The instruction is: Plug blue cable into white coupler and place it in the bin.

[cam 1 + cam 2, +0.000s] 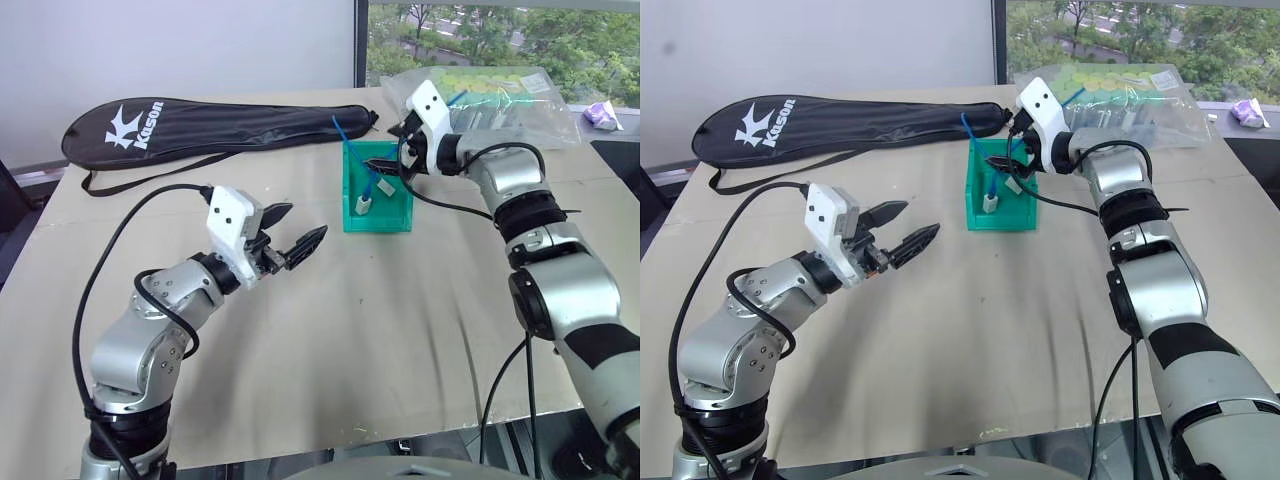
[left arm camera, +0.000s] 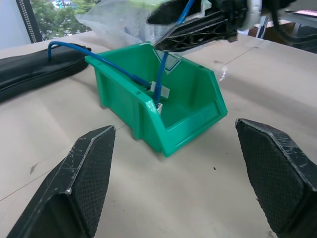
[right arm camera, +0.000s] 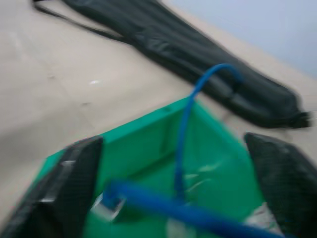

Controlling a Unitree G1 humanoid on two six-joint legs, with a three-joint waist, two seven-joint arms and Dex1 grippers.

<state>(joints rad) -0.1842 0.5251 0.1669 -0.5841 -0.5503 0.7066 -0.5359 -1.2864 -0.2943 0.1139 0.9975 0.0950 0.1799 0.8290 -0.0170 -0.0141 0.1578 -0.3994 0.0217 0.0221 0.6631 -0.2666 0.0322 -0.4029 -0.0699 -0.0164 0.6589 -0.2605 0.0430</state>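
The left wrist view looks into the bin [image 2: 163,106] from its long side: two thin blue leads drop inside, each ending in a small white piece [image 2: 160,90] against the near side wall. Which is the blue cable [image 1: 377,183] with the white coupler [image 1: 362,205] cannot be told there. The head views show one lead hanging into the bin with a pale block at its tip, and another arching over the bin's back wall.

The right gripper [image 1: 397,157] hovers just above the bin's back rim, fingers spread wide, holding nothing. The left gripper [image 1: 295,238] stands well short of the bin, also wide and empty.

Bare counter [image 1: 400,330] lies open before the bin; a black racket case [image 1: 210,125] and a plastic bag [image 1: 490,95] lie behind it.
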